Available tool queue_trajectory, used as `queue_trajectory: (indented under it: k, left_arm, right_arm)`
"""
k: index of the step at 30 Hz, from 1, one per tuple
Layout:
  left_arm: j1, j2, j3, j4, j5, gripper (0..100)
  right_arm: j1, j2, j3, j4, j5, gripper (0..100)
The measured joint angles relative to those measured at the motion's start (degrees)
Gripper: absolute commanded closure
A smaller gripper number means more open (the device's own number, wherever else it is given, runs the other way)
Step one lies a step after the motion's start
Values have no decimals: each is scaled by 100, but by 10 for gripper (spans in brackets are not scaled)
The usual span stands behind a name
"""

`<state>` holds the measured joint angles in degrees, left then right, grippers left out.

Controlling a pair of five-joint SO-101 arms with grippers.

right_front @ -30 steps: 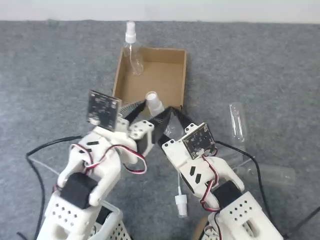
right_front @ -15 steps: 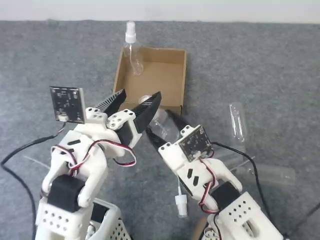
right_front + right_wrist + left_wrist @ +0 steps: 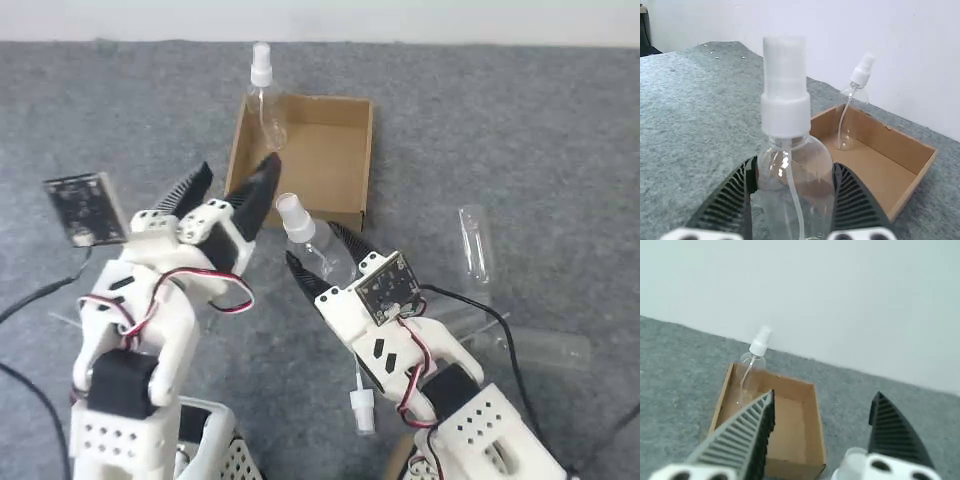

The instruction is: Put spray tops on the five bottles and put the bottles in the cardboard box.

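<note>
Looking first at the high view, the left gripper (image 3: 240,163) has let go of the clear plastic bottle (image 3: 312,252) and has swung away to its own side. One second ago it stood at the white spray top (image 3: 293,213) of this bottle. Now its jaws are wide apart and hold nothing, above the near left corner of the brown cardboard box (image 3: 330,150). The right gripper (image 3: 310,243) has stayed in place. Its jaws are closed around the body of the bottle and keep it upright, just in front of the near wall of the box and not inside it. A second clear bottle with a spray top (image 3: 265,100) stands in the far left corner of the box. On the grey carpet (image 3: 120,120) a loose white spray top (image 3: 362,405) lies beside the right arm, and an uncapped clear bottle (image 3: 475,242) lies well apart on the right.

In the left wrist view, the left gripper (image 3: 825,394) has its two fingers spread widely. Between them, farther off, are the box (image 3: 790,425) and the standing bottle (image 3: 752,362).

In the right wrist view, the right gripper (image 3: 792,200) presses on both sides of the bottle (image 3: 790,172). The spray top (image 3: 785,100) sits straight on the neck, and the box (image 3: 880,175) is behind.

I judge that the capping of this bottle is probably finished, so it is ready to go into the box. Some other bottles are not yet capped.
</note>
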<state>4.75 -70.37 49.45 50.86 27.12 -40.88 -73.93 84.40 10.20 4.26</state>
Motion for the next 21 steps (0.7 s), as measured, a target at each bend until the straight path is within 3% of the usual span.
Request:
queue_trajectory:
  k: [21]
  left_arm:
    - [431,-79,958,-149,-510,718]
  right_arm:
    - [18,18,35,9,9,991]
